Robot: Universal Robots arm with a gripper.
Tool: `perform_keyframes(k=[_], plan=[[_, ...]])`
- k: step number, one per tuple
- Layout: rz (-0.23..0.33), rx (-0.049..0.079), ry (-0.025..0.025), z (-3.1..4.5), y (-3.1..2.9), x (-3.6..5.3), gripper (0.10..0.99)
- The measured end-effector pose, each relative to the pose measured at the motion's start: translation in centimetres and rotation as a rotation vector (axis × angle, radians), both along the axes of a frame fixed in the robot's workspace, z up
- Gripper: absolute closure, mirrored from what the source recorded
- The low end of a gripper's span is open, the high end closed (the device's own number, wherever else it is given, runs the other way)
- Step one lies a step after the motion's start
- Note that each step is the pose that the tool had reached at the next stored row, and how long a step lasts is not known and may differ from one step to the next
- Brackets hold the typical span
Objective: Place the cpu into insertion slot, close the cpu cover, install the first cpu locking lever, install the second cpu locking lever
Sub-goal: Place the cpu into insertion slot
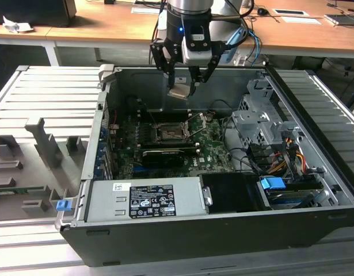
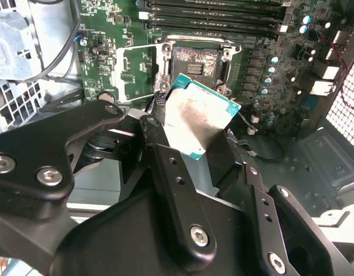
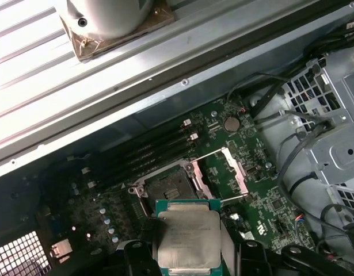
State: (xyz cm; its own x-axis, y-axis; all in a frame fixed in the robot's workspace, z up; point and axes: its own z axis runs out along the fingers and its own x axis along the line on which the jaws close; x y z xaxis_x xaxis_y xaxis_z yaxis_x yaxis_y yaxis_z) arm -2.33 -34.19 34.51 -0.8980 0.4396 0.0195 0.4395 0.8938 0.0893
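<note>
The end effector (image 1: pixel 181 87) is hanging in the upper middle of the exterior view, pinching the chip (image 1: pixel 179 92) by its edges, well above the open socket (image 1: pixel 167 133) at mid-frame. Chip's looking tilted, so it's risking going in crooked and damaging the socket.

Arm (image 1: pixel 189 11) vertical, tool (image 1: pixel 182 87) downward, fingers (image 2: pixel 171 172) tight on the cpu (image 1: pixel 179 92).

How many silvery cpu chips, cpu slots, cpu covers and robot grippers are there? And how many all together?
cpu: 1
insertion slot: 1
cpu cover: 1
gripper, jaws shut on the cpu: 1
Total: 4
</note>
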Motion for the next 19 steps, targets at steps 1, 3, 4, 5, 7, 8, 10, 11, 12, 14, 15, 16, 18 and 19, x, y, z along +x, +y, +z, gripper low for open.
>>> perform_keyframes(k=[1, 3, 4, 5, 7, 8, 10, 11, 12, 14, 15, 16, 18, 19], plan=[[-0.009, 0.0, 0.0, -0.01, 0.0, 0.0, 0.557], [-0.019, 0.0, 0.0, -0.03, 0.0, 0.0, 0.557], [-0.023, 0.0, 0.0, -0.04, 0.0, 0.0, 0.557], [-0.026, 0.0, 0.0001, -0.05, 0.0, 0.0, 0.557], [-0.033, 0.0, 0.0, -0.08, 0.0, 0.0, 0.557], [-0.037, 0.0, 0.0, -0.1, 0.0, 0.0, 0.557], [-0.042, 0.0, 0.0001, -0.13, 0.0, 0.0, 0.557], [-0.045, 0.0, 0.0, -0.14, 0.0, 0.0, 0.557], [-0.047, 0.0, 0.0001, -0.15, 0.0, 0.0, 0.557], [-0.051, 0.0, 0.0, -0.17, 0.0, 0.0, 0.557], [-0.054, 0.0, 0.0, -0.18, 0.0, 0.0, 0.557], [-0.056, 0.0, 0.0, -0.19, 0.0, 0.0, 0.557], [-0.06, 0.0, 0.0, -0.21, 0.0, 0.0, 0.557], [-0.065, 0.0, 0.0, -0.23, 0.0, 0.0, 0.557]])
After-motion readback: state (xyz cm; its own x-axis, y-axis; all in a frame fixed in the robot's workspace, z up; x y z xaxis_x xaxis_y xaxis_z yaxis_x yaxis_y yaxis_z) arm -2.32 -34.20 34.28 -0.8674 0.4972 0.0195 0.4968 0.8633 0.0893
